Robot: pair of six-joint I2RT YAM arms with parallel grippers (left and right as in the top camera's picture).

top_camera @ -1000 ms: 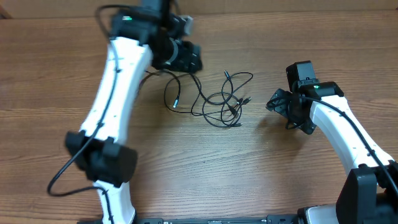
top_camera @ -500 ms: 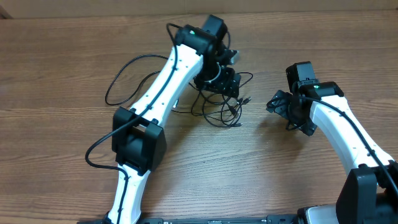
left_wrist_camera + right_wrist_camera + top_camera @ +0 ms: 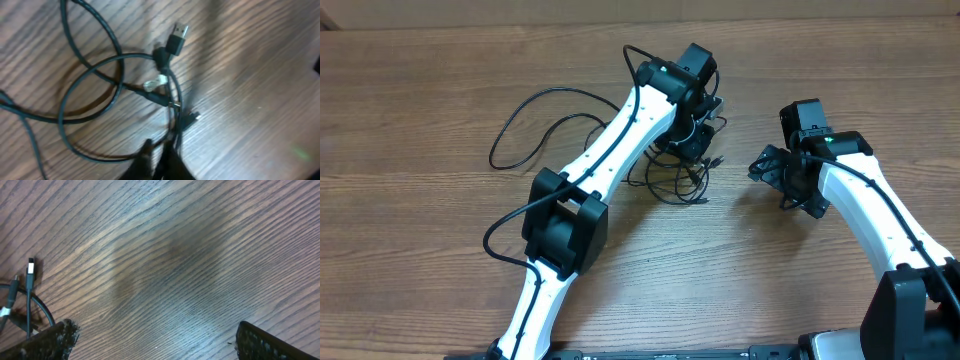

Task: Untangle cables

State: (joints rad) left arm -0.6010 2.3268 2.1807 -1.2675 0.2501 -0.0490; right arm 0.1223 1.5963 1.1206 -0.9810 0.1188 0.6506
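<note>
The cables (image 3: 678, 186) lie as a tangle of thin black cords at mid-table, partly hidden under my left gripper (image 3: 691, 140). In the left wrist view the cables (image 3: 117, 87) form crossing loops with a metal-tipped flat plug (image 3: 176, 37) at the top. My left gripper (image 3: 159, 151) has its fingers pinched together on a strand at the back of the tangle. My right gripper (image 3: 772, 176) hovers just right of the tangle. In its wrist view the right gripper (image 3: 155, 341) stands wide open over bare wood, with two cable ends (image 3: 30, 282) at the far left.
A thin black cord of the tangle loops over the wooden table (image 3: 420, 230) at the back left. The left arm's white link (image 3: 610, 150) stretches diagonally across the table's middle. The table's back edge (image 3: 440, 27) runs along the top.
My left arm has swung from the back left rightward onto the tangle, and its jaws have closed there. The right arm has stayed still and open.
</note>
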